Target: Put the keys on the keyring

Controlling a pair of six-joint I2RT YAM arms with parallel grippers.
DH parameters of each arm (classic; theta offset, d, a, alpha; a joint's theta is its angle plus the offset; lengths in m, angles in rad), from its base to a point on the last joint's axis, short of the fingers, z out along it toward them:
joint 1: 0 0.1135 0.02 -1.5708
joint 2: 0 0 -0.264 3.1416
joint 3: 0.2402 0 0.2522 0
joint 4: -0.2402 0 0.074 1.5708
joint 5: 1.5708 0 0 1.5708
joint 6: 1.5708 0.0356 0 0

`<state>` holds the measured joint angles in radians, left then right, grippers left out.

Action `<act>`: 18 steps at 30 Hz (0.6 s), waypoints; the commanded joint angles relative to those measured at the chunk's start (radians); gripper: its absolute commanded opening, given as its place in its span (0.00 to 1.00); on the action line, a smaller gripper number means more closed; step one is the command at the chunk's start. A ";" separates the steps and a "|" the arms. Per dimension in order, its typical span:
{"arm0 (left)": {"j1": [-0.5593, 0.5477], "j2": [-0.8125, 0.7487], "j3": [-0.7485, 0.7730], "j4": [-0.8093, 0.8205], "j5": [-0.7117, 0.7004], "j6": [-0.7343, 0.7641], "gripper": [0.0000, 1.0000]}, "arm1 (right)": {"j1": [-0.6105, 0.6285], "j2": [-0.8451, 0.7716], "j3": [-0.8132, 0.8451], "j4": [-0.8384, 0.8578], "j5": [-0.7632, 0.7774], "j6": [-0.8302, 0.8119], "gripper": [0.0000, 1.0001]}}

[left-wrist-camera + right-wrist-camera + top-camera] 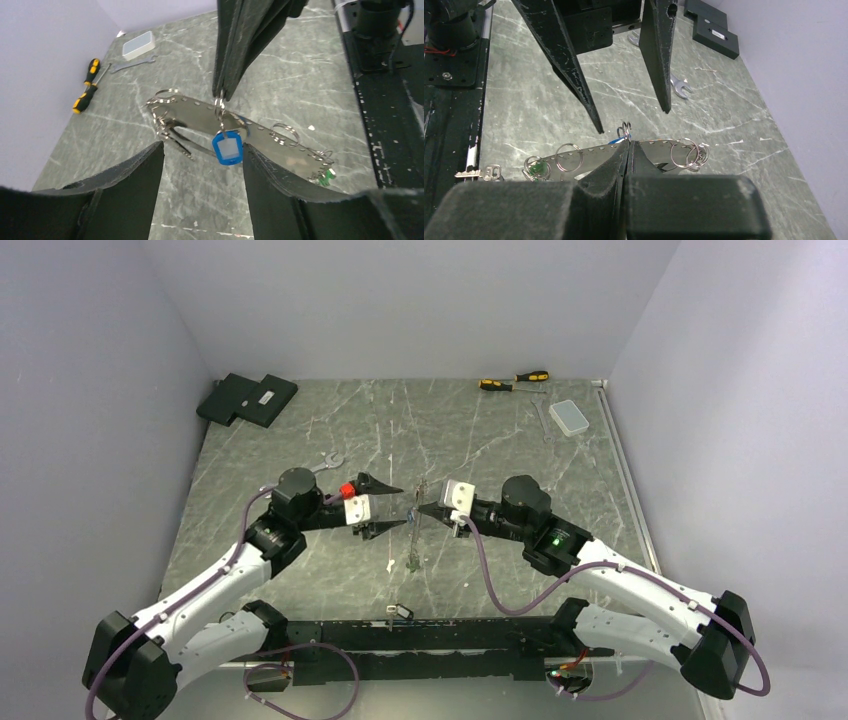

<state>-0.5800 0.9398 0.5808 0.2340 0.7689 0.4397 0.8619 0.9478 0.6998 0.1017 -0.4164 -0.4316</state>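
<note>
aloft, right fingers (231, 45) pinch the blue tag's ring (227, 150), just beyond spread left fingers (135, 175).

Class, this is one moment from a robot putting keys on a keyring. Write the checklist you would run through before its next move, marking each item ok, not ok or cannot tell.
1. The right arm's fingers are shut on the small ring carrying the blue tag: ok.
2. The left arm's fingers are open, holding nothing: ok.
3. The blue tag sits between the left arm's fingers, seen from the left wrist: ok.
4. The small ring is threaded through the metal strip: cannot tell.
5. The green tag is joined to the strip's end: cannot tell.
6. The silver key lies apart from the strip: not ok.
</note>
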 commanded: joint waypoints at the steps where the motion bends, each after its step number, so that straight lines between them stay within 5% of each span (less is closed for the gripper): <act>1: 0.004 0.023 0.054 0.013 0.151 -0.025 0.63 | 0.009 -0.011 0.023 0.046 0.015 -0.014 0.00; 11: 0.004 0.055 0.041 0.125 0.126 -0.118 0.43 | 0.012 -0.005 0.021 0.050 0.012 -0.012 0.00; 18: 0.003 0.072 0.043 0.154 0.134 -0.144 0.40 | 0.014 -0.001 0.023 0.053 0.005 -0.013 0.00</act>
<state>-0.5793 1.0023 0.5949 0.3290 0.8783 0.3332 0.8703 0.9527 0.6998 0.0990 -0.4019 -0.4370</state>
